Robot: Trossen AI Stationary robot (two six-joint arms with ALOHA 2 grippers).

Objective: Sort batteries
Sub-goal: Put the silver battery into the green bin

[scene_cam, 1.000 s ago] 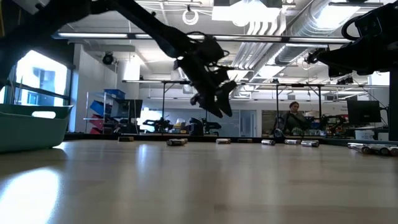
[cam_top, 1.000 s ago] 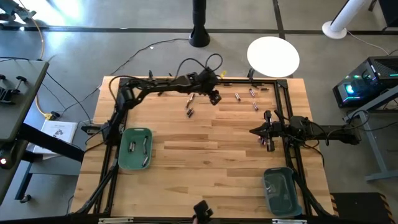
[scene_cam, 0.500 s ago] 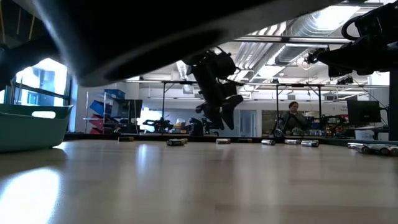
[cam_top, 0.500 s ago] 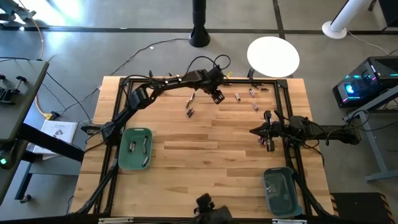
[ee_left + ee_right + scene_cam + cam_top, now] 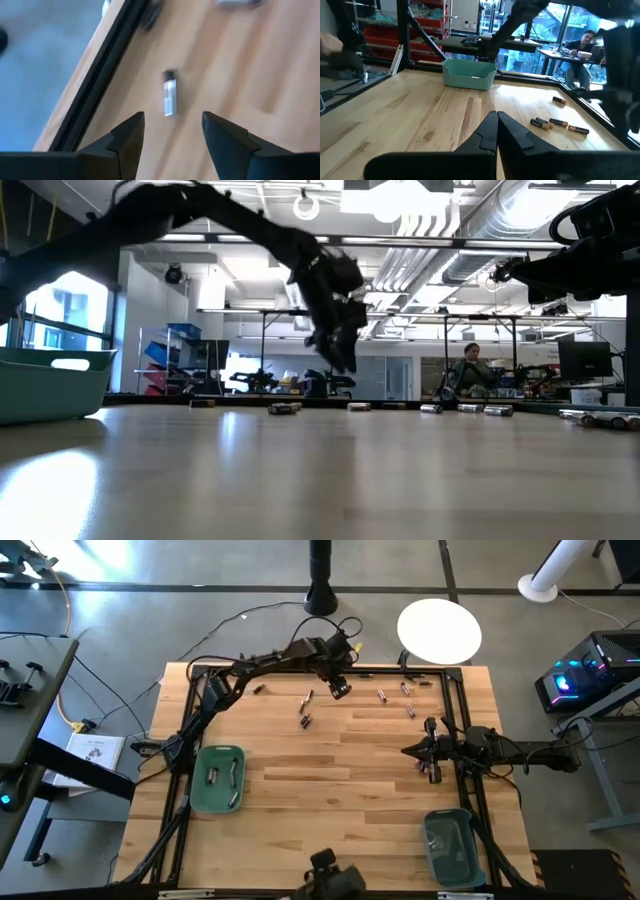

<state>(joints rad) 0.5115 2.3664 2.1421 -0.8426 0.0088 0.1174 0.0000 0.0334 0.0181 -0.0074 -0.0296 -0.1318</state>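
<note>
The left gripper (image 5: 340, 690) is now hanging near the top centre of the high view, having swung back from a spot slightly further right a moment ago, close to the far edge of the bench (image 5: 330, 820). It is lining up over a silvery battery (image 5: 170, 98) lying alone just beside the black frame rail (image 5: 107, 75), which looks like its next pick. Its fingers (image 5: 127, 137) are standing apart with nothing between them, and they have been narrowing slightly over the last second; they are touching nothing.

The other batteries (image 5: 306, 720) are lying scattered along the upper part of the bench, with more (image 5: 408, 706) toward the upper right. A few are already sitting in the left teal bin (image 5: 203, 803) at the lower left; the right teal bin (image 5: 450, 858) is at the lower right.

The right gripper (image 5: 412, 751) is waiting at the right of the frame, fingers together and empty.
</note>
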